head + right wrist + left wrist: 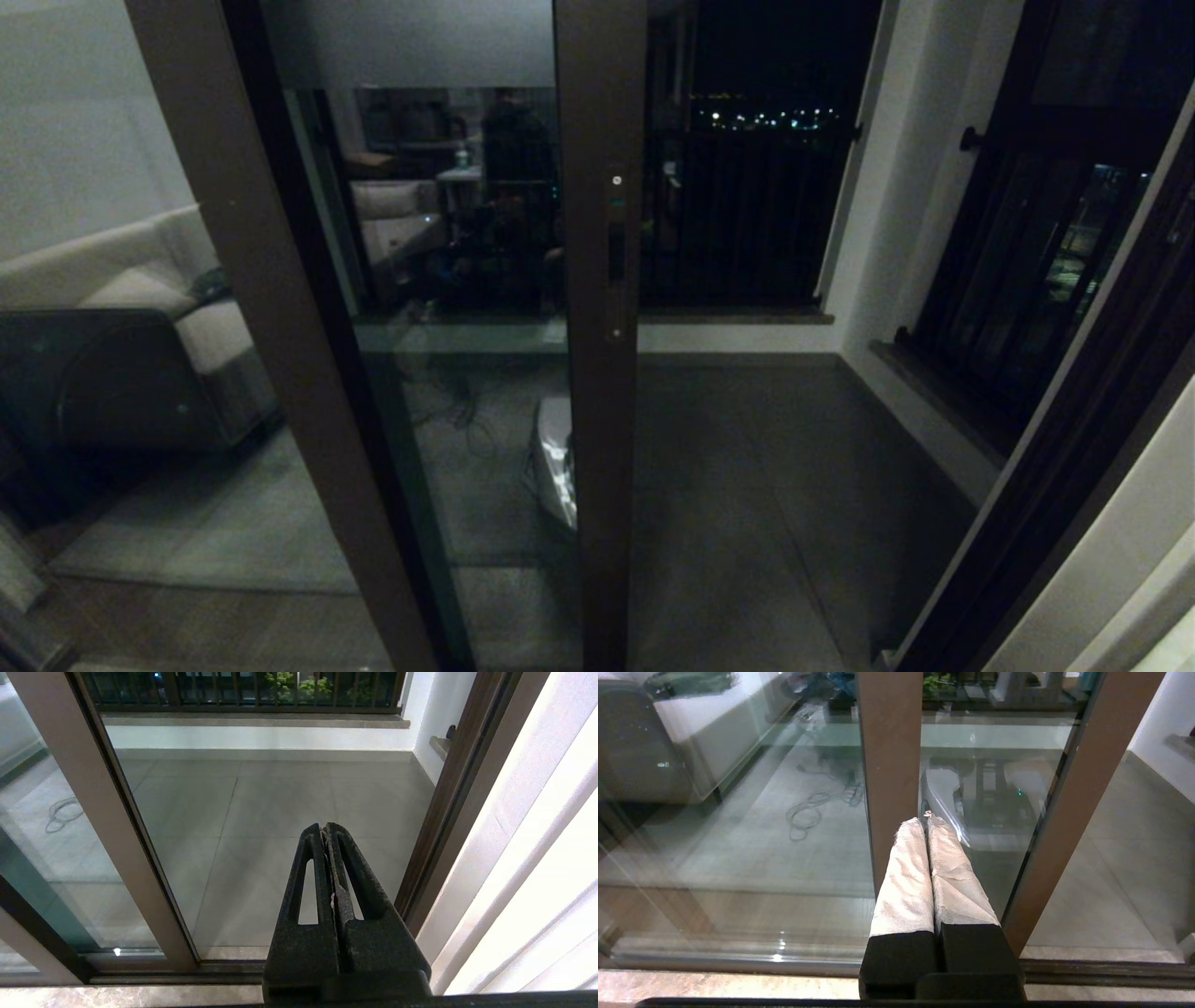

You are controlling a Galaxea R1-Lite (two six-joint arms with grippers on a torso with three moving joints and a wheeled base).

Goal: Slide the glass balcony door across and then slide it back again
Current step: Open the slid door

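The glass balcony door [602,439] has a dark brown frame, a frosted top band [411,42] and a narrow pull slot [616,252] in its stile. It stands partway across, with the doorway to its right uncovered. Neither gripper shows in the head view. In the left wrist view my left gripper [924,819] is shut and holds nothing. Its white-wrapped fingers [906,877] sit low in front of the glass, between two brown stiles [889,765] [1078,788]. My right gripper [324,826] is shut and holds nothing, facing the gap and the balcony floor, right of the door stile [93,812].
A pale sofa [140,308] stands behind the glass at the left. The black-framed window with railing bars [1027,252] lines the balcony's right side, and a railing [738,224] its far end. The floor track [224,966] runs below. The brown jamb [448,812] bounds the gap.
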